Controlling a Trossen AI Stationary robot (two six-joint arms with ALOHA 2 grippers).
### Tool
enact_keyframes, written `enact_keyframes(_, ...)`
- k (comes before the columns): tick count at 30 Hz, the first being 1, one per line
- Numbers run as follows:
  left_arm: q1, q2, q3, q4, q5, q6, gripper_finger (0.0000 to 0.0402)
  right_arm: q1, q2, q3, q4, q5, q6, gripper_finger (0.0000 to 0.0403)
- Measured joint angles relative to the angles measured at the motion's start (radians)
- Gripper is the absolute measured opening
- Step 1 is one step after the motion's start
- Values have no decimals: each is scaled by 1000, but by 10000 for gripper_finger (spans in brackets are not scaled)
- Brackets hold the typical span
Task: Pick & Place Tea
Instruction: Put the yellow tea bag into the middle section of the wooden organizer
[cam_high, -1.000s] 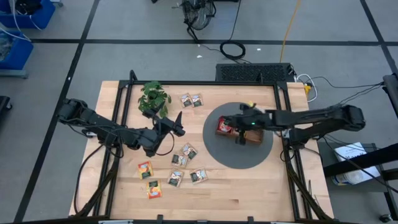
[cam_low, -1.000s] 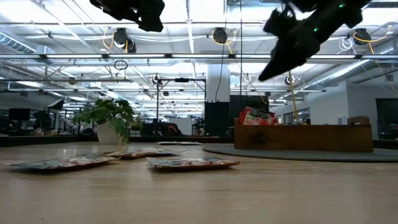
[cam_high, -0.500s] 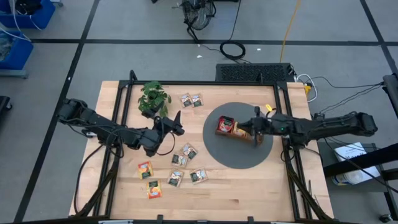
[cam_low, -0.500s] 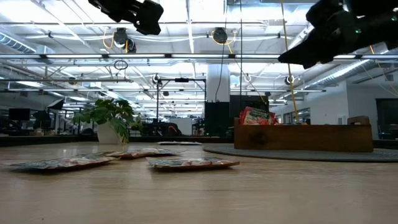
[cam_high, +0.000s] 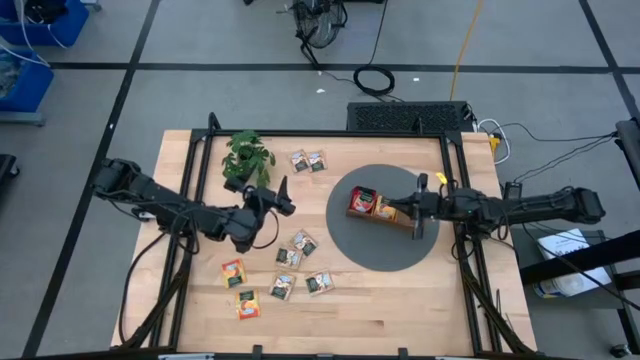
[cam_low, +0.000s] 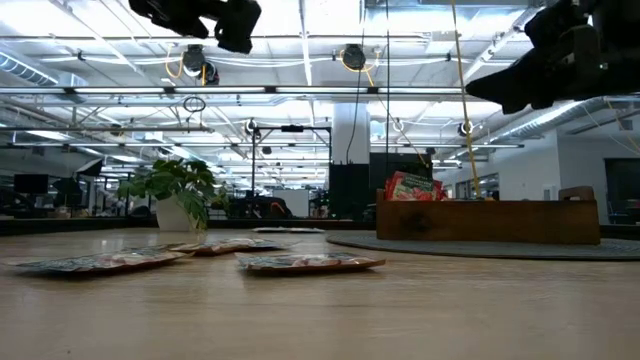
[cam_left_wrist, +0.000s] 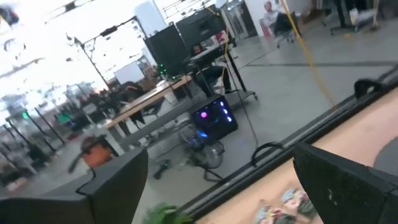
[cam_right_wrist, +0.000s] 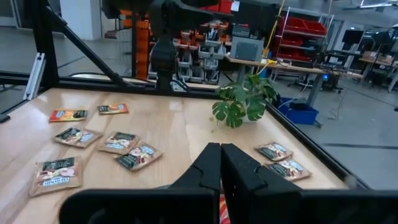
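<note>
Evidently sorting is midway: loose tea sachets (cam_high: 292, 262) lie scattered on the table (cam_high: 390, 310), a few already stand in the wooden tray (cam_high: 400, 214). The left gripper (cam_high: 281, 198) hangs above them, jaws spread and empty; the right gripper (cam_high: 421, 206) sits over the tray, jaws pressed together, empty.

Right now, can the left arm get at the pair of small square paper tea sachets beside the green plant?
Probably yes: the open left hand hangs near that pair, nothing between.
</note>
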Motion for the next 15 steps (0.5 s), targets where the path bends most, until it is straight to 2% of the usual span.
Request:
enact_keyframes(3, 8, -1, 0, -8, -2, -57, 392, 0, -17, -10, 0, 0, -1, 0)
enact_keyframes(4, 10, -1, 0, -26, 25, -57, 392, 0, -20, -13, 0, 0, -1, 0)
enact_keyframes(7, -2, -1, 0, -71, 192, -45, 392, 0, -23, -17, -1, 0, -2, 0)
enact_keyframes(9, -19, -1, 18, -159, 327, -52, 392, 0, -24, -17, 0, 0, -1, 0)
enact_keyframes(11, -35, -17, 68, -370, 467, -172, 392, 0, -24, -17, 0, 0, 9, 0)
enact_keyframes(15, -24, -30, 252, -944, 771, -689, 392, 0, -24, -17, -4, 0, 12, 0)
